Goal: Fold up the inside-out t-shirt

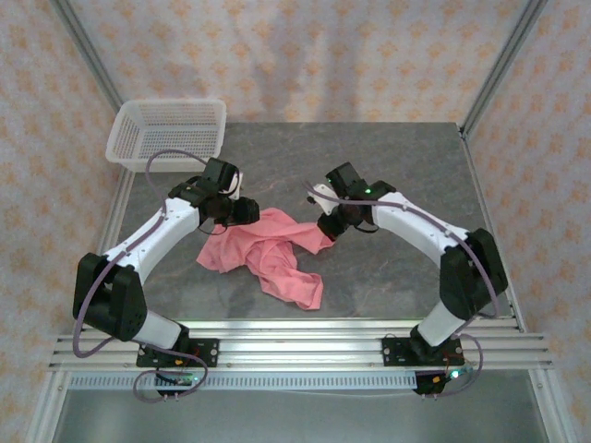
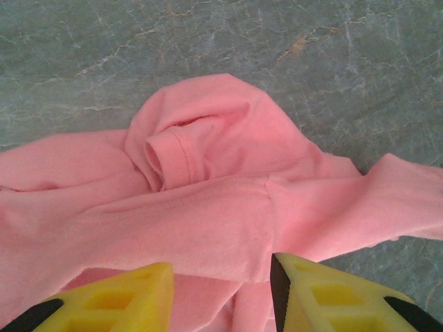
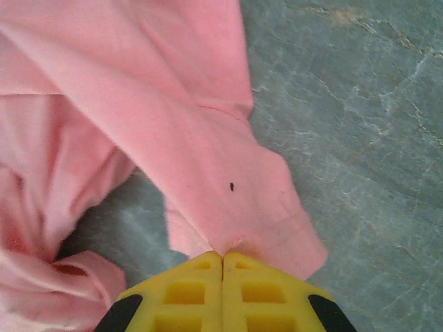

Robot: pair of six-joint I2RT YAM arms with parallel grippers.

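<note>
Mesh basket: a white mesh basket (image 1: pixel 166 134) sits at the 10 o'clock corner of the grey stone-patterned table (image 1: pixel 406 277), well apart from the cloth.
Left gripper: the left gripper (image 1: pixel 247 211) is low over the shirt's 11 o'clock edge. In the left wrist view its yellow fingers (image 2: pixel 131 297) are spread apart, with pink fabric lying in the gap.
T-shirt: the salmon-pink t-shirt (image 1: pixel 272 254) lies crumpled on the table between the two arms, just toward 7 o'clock from the table's middle. One end trails out toward 5 o'clock.
Sleeve: a ribbed sleeve cuff (image 2: pixel 173 152) is folded up at the heap's 12 o'clock side in the left wrist view.
Right gripper: the right gripper (image 3: pixel 222 254) is at the shirt's 2 o'clock corner. Its fingers are pressed together, pinching the fabric's edge.
Mark: a small dark speck (image 3: pixel 231 186) shows on the pinched flap.
</note>
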